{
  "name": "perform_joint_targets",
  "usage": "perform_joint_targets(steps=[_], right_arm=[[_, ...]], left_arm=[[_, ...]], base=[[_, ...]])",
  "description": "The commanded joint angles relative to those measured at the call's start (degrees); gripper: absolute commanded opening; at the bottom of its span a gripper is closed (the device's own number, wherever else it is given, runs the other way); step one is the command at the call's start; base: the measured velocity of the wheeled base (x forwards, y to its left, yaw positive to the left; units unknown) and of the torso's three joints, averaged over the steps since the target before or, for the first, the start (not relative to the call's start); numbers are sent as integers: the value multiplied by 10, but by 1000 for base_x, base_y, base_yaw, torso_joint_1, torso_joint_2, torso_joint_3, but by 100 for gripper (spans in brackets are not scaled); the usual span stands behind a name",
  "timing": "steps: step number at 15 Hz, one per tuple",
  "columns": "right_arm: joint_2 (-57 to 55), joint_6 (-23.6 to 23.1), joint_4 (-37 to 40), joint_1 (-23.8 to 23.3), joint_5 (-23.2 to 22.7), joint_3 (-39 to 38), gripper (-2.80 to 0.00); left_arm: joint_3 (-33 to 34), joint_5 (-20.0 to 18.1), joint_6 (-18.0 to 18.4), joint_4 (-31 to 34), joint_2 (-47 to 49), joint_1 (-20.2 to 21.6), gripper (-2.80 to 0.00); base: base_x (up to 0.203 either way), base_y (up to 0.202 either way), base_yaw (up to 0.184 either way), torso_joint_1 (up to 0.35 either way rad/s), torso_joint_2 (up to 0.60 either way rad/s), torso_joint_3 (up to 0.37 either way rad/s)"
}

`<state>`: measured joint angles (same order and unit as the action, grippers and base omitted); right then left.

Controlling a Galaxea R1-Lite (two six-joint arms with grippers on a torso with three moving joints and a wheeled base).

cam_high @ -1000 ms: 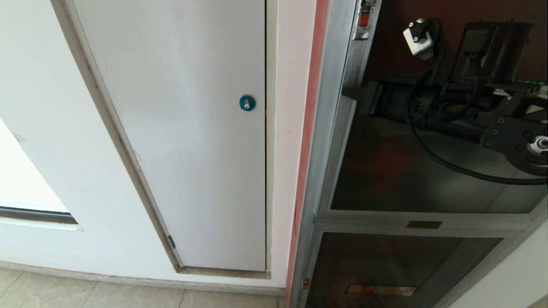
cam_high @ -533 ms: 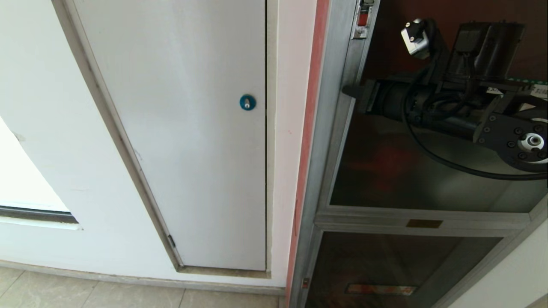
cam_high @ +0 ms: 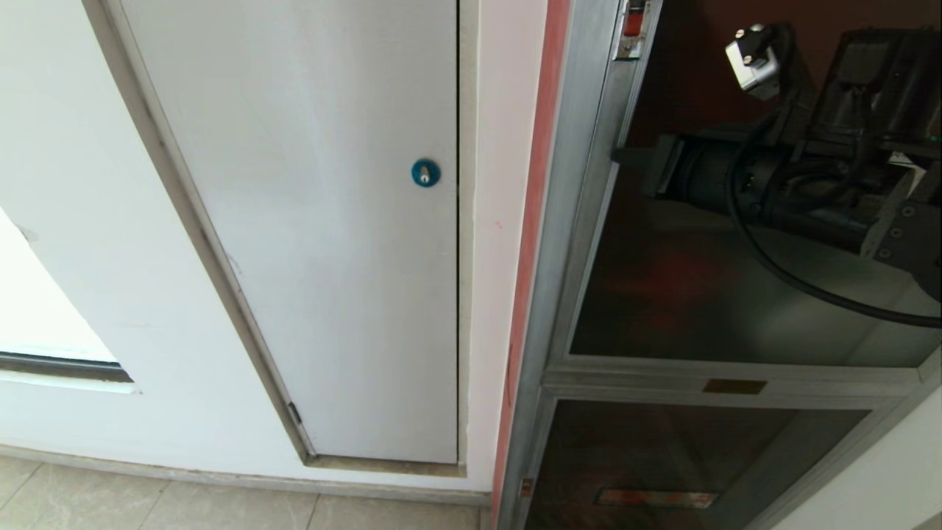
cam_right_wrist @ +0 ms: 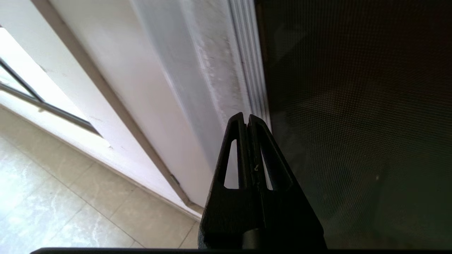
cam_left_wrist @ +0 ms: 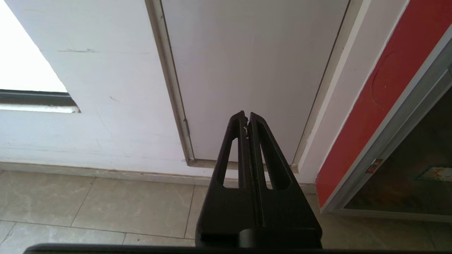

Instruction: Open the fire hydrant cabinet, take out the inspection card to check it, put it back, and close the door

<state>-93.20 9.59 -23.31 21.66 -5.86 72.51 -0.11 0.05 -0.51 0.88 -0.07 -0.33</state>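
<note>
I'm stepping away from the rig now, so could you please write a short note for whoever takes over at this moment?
Right gripper: shut, holding nothing, its tips at the silver frame edge of the door.
Left gripper: shut, empty, pointing at the base of the plain white door, apart from the job.
Fire hydrant cabinet: on the right of the head view, its dark glass door looks closed; whether the latch is engaged cannot be told.
Inspection card: not in view.
Done: whether the card has already been checked cannot be told from these views.
Left: confirm the door is fully shut, or open it if the card check is still due.
</note>
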Motion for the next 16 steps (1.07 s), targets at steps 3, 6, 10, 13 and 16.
perform_joint_targets(steps=[3,6,10,13,16], right_arm=[[73,-3,4,32,-5,-29,-280],[112,-4,7,54,16,-46,-280],[151,-5,66,89,88,-41,-280],[162,-16,93,130,171,-32,-280],[162,-40,92,146,199,-21,-280]], left_arm=[[0,0,0,0,1,0,-280],[0,0,0,0,1,0,-280],[0,0,0,0,1,0,-280],[0,0,0,0,1,0,-280],[0,0,0,0,1,0,-280]], base=[[0,0,0,0,0,0],[0,0,0,-1,1,14],[0,0,0,0,0,0],[0,0,0,0,0,0],[0,0,0,0,0,0]])
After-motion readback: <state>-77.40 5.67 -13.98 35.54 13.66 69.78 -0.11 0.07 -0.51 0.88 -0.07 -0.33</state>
